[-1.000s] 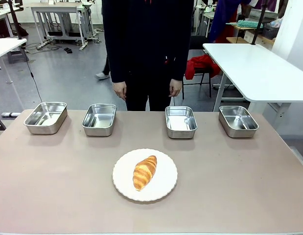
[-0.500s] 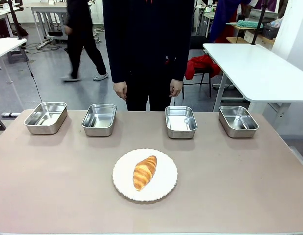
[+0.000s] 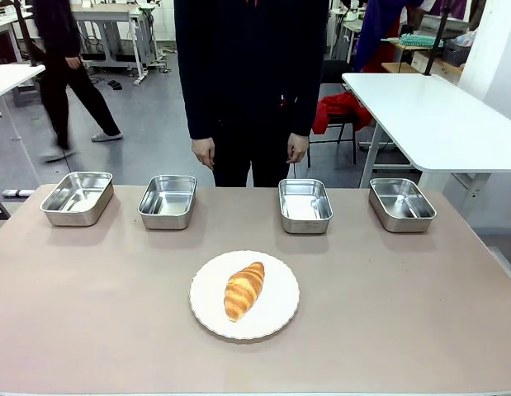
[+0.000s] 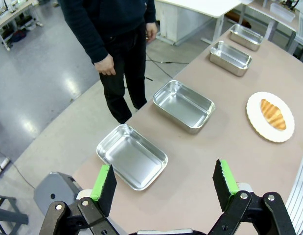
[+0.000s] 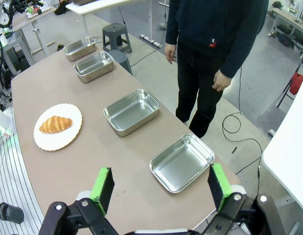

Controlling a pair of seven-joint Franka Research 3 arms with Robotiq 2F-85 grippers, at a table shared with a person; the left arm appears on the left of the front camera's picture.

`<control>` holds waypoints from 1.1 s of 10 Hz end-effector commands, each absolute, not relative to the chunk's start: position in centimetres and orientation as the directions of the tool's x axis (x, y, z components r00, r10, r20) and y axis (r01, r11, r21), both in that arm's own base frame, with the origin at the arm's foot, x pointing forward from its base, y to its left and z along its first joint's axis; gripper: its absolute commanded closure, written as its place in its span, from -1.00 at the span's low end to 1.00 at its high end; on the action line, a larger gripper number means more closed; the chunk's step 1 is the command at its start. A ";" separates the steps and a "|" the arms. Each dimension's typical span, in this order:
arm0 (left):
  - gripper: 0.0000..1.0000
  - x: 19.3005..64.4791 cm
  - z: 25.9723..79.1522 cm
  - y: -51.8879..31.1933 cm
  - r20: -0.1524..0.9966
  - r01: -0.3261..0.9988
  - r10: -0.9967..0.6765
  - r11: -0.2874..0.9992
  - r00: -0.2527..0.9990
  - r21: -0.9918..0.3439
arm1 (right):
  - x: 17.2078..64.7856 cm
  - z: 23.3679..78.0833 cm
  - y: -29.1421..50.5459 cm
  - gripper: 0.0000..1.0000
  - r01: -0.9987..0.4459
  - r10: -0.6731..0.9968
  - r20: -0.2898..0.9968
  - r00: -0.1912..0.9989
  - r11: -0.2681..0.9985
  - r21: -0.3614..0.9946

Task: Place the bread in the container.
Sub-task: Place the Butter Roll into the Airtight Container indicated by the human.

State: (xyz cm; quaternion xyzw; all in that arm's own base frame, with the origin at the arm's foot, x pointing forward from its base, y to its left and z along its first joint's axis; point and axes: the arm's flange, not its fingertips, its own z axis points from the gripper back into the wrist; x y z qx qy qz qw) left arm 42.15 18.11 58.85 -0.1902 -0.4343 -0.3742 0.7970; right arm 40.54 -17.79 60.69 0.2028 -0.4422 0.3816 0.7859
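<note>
Table, tan top, seen from the robot's side.

Bread: golden, ridged crust, lying on a round white scalloped plate in the near middle of the table. It lies at a slant, one tapered end toward the far side. Nothing is touching it.

Four shiny steel containers stand in a row along the far edge, all empty and apart from one another: far-left container, second container, third container, far-right container. They look alike, and I cannot tell which one is meant for the bread. The plate sits nearer than the row, roughly between the second and third, well apart from both.

Left gripper: jaws spread wide, nothing between the green pads. It hangs above the table's left end, short of the far-left container.

Right gripper: jaws spread wide too, holding nothing. It hangs above the right end, short of the far-right container.

A person in dark clothes stands at the far edge, behind the middle containers, with one hand and the other hand hanging at the sides, off the table.
</note>
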 end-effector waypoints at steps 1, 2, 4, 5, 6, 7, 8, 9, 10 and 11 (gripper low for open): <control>-1.00 42.0 58.9 18.1 0.839 0.767 -0.435 0.641 0.327 0.034 | 40.5 60.8 -17.6 -1.00 -0.781 0.417 0.857 0.304 0.624 -0.026; -1.00 42.0 58.9 18.1 0.839 0.767 -0.435 0.641 0.327 0.034 | 40.5 60.8 -17.6 -1.00 -0.781 0.417 0.857 0.304 0.624 -0.026; -1.00 42.0 58.9 18.1 0.839 0.767 -0.435 0.641 0.327 0.034 | 40.5 60.8 -17.6 -1.00 -0.781 0.417 0.857 0.304 0.624 -0.026; -1.00 42.0 58.9 18.1 0.839 0.767 -0.435 0.641 0.327 0.034 | 40.5 60.8 -17.6 -1.00 -0.781 0.417 0.857 0.304 0.624 -0.026; -1.00 42.0 58.9 18.1 0.839 0.767 -0.435 0.641 0.327 0.034 | 40.5 60.8 -17.6 -1.00 -0.781 0.417 0.857 0.304 0.624 -0.026; -1.00 42.0 58.9 18.1 0.839 0.767 -0.435 0.641 0.327 0.034 | 40.5 60.8 -17.6 -1.00 -0.781 0.417 0.857 0.304 0.624 -0.026; -1.00 42.0 58.9 18.1 0.839 0.767 -0.435 0.641 0.327 0.034 | 40.5 60.8 -17.6 -1.00 -0.781 0.417 0.857 0.304 0.624 -0.026; -1.00 42.0 58.9 18.1 0.839 0.767 -0.435 0.641 0.327 0.034 | 40.5 60.8 -17.6 -1.00 -0.781 0.417 0.857 0.304 0.624 -0.026; -1.00 42.0 58.9 18.1 0.839 0.767 -0.435 0.641 0.327 0.034 | 40.5 60.8 -17.6 -1.00 -0.781 0.417 0.857 0.304 0.624 -0.026; -1.00 42.0 58.9 18.1 0.839 0.767 -0.435 0.641 0.327 0.034 | 40.5 60.8 -17.6 -1.00 -0.781 0.417 0.857 0.304 0.624 -0.026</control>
